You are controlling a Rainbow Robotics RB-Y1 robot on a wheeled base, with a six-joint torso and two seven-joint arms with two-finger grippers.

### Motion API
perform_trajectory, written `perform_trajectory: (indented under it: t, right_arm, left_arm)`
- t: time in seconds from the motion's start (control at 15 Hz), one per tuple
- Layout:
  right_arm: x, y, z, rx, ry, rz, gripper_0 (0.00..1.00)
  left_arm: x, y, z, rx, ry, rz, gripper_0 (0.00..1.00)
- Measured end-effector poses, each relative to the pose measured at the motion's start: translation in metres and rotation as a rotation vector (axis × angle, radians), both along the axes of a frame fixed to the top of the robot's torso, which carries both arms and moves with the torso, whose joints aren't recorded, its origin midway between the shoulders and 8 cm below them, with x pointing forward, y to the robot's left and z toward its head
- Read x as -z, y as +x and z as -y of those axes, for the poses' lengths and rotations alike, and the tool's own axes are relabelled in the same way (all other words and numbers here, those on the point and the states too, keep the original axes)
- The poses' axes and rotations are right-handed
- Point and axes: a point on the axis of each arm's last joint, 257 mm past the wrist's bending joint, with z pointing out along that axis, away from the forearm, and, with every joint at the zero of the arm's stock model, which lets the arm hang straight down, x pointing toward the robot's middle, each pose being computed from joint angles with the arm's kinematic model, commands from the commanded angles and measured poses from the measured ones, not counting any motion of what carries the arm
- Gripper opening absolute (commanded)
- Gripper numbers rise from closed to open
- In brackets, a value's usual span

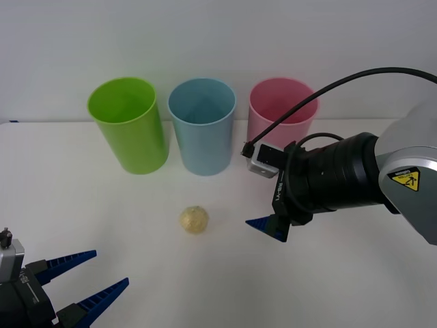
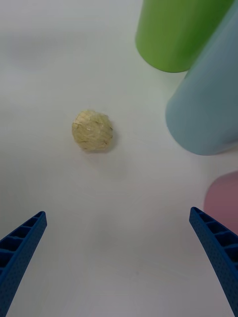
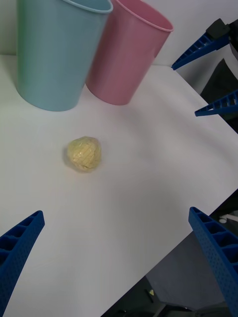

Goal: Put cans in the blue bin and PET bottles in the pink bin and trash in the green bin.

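Note:
The trash, a small wrinkly pale-yellow ball, lies on the white table in front of the blue bin. The green bin stands to the left of the blue one and the pink bin to its right, all three upright in a row. My right gripper is open, high over the table to the right of the trash, pointing at it with a gap between; one of its fingers shows below the wrist. My left gripper is open at the front left, apart from the trash. Cans and PET bottles are out of view.
A white wall rises behind the bins. The white table extends to the right of the bins, and its edge runs near the left gripper. The right arm's black wrist and cable hang in front of the pink bin.

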Motion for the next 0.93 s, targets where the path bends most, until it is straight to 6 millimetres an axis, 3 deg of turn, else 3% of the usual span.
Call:
perform_trajectory:
  t: [0.47,0.93]
  right_arm:
    - [0.039,0.013,-0.029,0.027,-0.001,-0.112,1.0]
    - [0.065,0.02,-0.049,0.045,-0.014,-0.154,1.0]
  left_arm:
    - [0.0,0.0,0.0,0.0,0.0,0.0,1.0]
    - [0.0,0.0,0.0,0.0,0.0,0.0,1.0]
